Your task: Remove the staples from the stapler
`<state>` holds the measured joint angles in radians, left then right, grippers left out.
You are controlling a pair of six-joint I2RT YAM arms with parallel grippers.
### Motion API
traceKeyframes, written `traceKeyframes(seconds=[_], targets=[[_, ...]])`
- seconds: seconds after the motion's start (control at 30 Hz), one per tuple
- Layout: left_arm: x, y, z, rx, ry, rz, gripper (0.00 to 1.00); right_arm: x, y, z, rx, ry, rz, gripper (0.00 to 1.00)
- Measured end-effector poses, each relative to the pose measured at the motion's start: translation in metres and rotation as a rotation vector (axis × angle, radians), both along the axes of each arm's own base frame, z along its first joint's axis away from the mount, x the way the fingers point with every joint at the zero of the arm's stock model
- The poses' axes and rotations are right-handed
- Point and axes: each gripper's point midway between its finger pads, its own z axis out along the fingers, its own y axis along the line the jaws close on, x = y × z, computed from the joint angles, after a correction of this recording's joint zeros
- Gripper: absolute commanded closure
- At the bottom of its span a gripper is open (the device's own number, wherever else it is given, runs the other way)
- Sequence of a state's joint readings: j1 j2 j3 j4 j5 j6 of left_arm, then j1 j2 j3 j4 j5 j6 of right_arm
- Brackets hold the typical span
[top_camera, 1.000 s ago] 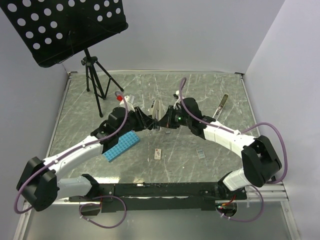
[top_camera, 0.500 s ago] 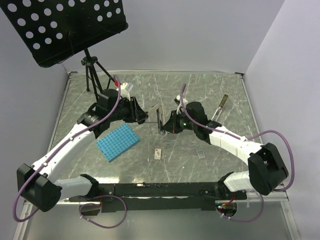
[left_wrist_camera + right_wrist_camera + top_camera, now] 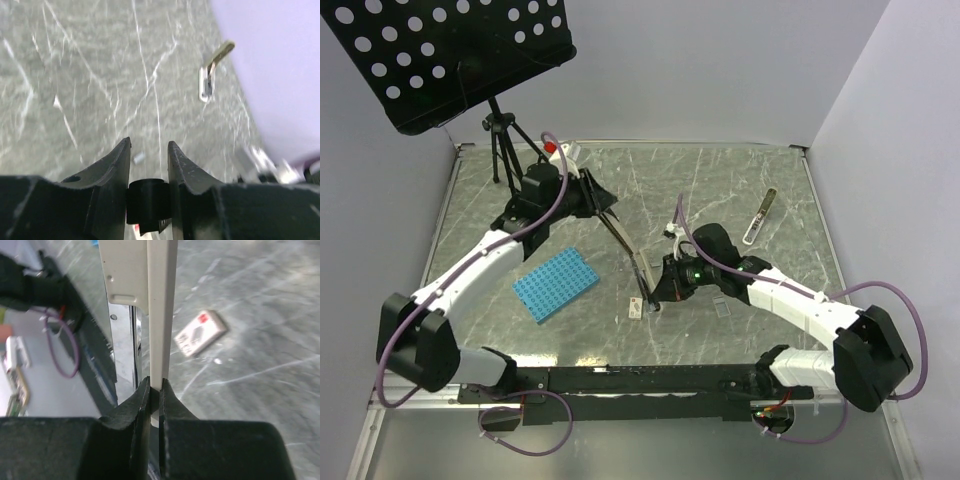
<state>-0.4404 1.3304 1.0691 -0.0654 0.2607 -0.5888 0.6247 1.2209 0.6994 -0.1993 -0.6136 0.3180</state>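
Note:
The stapler (image 3: 625, 240) hangs opened out above mid-table, stretched on a slant between both grippers. My left gripper (image 3: 603, 205) holds its far upper end; the left wrist view shows the jaws (image 3: 149, 145) shut on a black block of the stapler (image 3: 146, 197). My right gripper (image 3: 653, 297) holds the near lower end, and its jaws (image 3: 154, 382) pinch the thin silver-white top (image 3: 161, 300). A narrow brassy bar (image 3: 760, 215) lies alone at the back right. A small grey strip, likely staples (image 3: 723, 306), lies on the table beside the right arm.
A white card with a red mark (image 3: 636, 308) lies just under the right gripper. A blue studded rack (image 3: 553, 283) sits at the left. A black tripod (image 3: 510, 165) with a perforated music stand (image 3: 450, 50) occupies the back left corner.
The grippers have moved apart: the left one up and back-left, the right one toward the near edge. The stapler has swung from folded to a long open line between them.

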Motion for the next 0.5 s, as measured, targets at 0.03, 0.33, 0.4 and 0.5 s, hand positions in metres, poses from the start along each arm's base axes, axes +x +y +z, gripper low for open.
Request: traceKeyframes(seconds=[0.03, 0.33, 0.4, 0.5], targets=[[0.006, -0.002, 0.0, -0.01, -0.01, 0.006, 0.99, -0.004, 0.001, 0.003, 0.011, 0.001, 0.016, 1.0], [0.029, -0.022, -0.035, -0.038, 0.049, -0.015, 0.58, -0.025, 0.006, 0.014, 0.085, 0.038, 0.083, 1.0], [0.029, -0.027, -0.039, -0.038, 0.058, -0.029, 0.45, -0.029, 0.006, 0.016, 0.1, 0.05, 0.088, 1.0], [0.033, -0.028, -0.036, -0.028, 0.042, -0.034, 0.28, -0.033, 0.01, 0.024, 0.135, 0.051, 0.11, 1.0]])
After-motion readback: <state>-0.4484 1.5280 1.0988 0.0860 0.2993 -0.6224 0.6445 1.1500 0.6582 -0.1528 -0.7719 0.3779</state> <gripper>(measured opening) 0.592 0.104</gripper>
